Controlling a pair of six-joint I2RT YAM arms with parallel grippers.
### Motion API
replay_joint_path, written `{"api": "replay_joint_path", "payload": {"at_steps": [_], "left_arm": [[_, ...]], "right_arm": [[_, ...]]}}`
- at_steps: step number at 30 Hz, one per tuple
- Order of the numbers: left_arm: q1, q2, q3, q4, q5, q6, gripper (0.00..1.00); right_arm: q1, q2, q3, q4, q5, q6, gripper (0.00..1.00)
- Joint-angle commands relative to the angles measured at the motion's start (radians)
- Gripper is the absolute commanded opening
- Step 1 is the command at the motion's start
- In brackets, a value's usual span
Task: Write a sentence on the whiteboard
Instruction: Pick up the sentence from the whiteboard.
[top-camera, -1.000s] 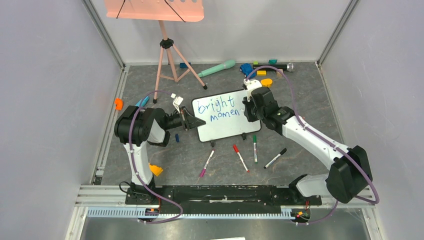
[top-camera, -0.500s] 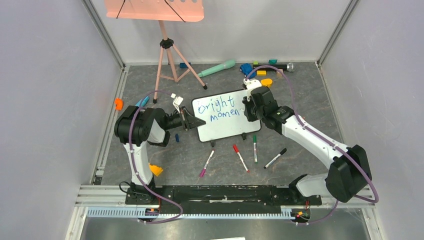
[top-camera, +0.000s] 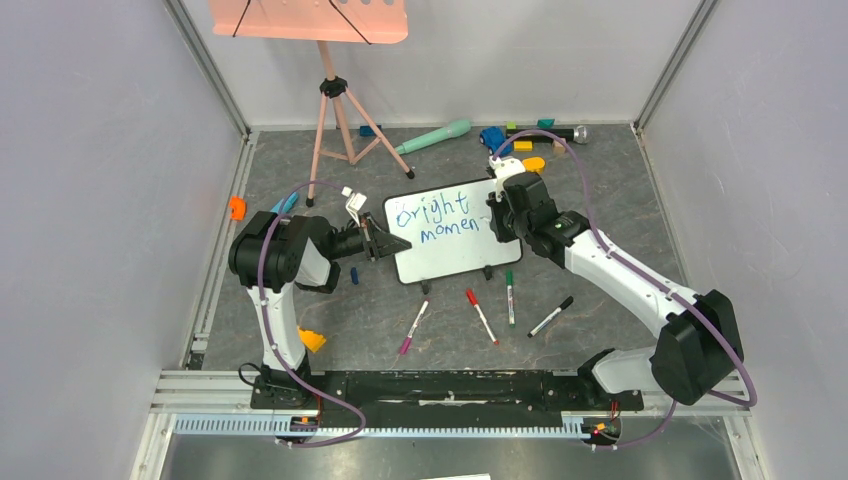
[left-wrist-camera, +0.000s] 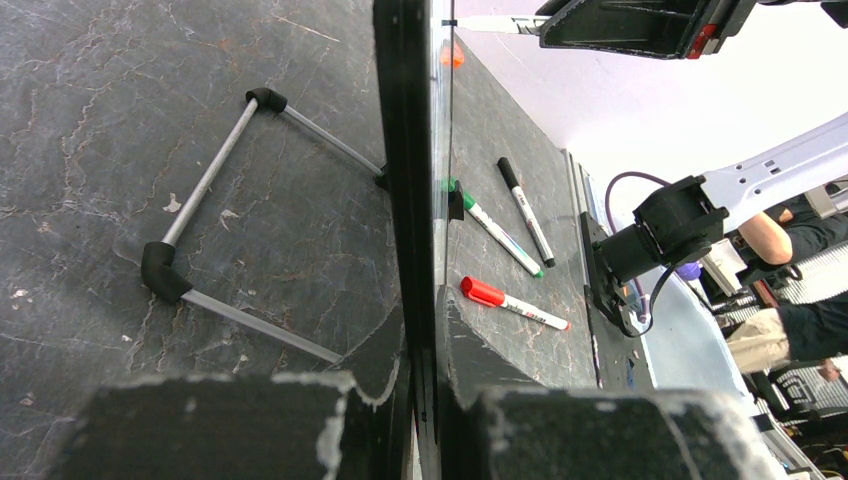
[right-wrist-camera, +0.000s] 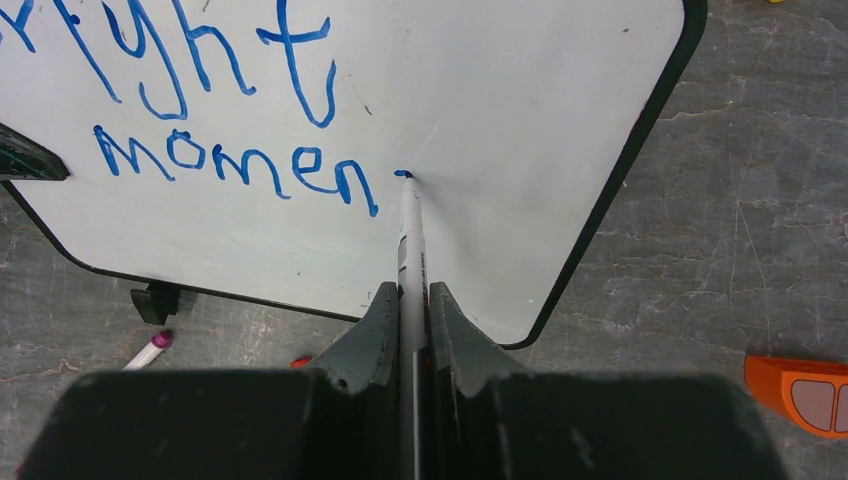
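The whiteboard (top-camera: 450, 250) stands tilted in the middle of the floor. My left gripper (top-camera: 392, 244) is shut on its left edge, and the left wrist view shows the black frame (left-wrist-camera: 405, 150) edge-on between the jaws. The sentence (right-wrist-camera: 230, 165) in blue reads "bright" over "momen". My right gripper (right-wrist-camera: 412, 310) is shut on a blue marker (right-wrist-camera: 410, 240). The marker's tip touches the whiteboard (right-wrist-camera: 520, 110) just right of the last "n", where there is a small blue dot.
Purple (top-camera: 414, 327), red (top-camera: 481, 316), green (top-camera: 509, 296) and black (top-camera: 551, 316) markers lie in front of the board. A pink music stand (top-camera: 335, 110) stands at the back left, toys (top-camera: 432, 137) along the back wall, an orange piece (top-camera: 312, 340) near the left base.
The right gripper with the marker has shifted slightly to the right past the end of "momen". The left gripper and the board have not moved.
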Motion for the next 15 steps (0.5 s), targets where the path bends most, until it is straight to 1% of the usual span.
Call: {"api": "replay_joint_path", "payload": {"at_steps": [1, 15], "left_arm": [[-0.006, 0.079, -0.015, 0.022, -0.080, 0.169, 0.02], [-0.005, 0.084, -0.011, 0.021, -0.079, 0.165, 0.02]], "right_arm": [[-0.024, 0.000, 0.023, 0.003, 0.080, -0.015, 0.00], [-0.026, -0.028, 0.031, -0.006, 0.063, -0.012, 0.00]]}}
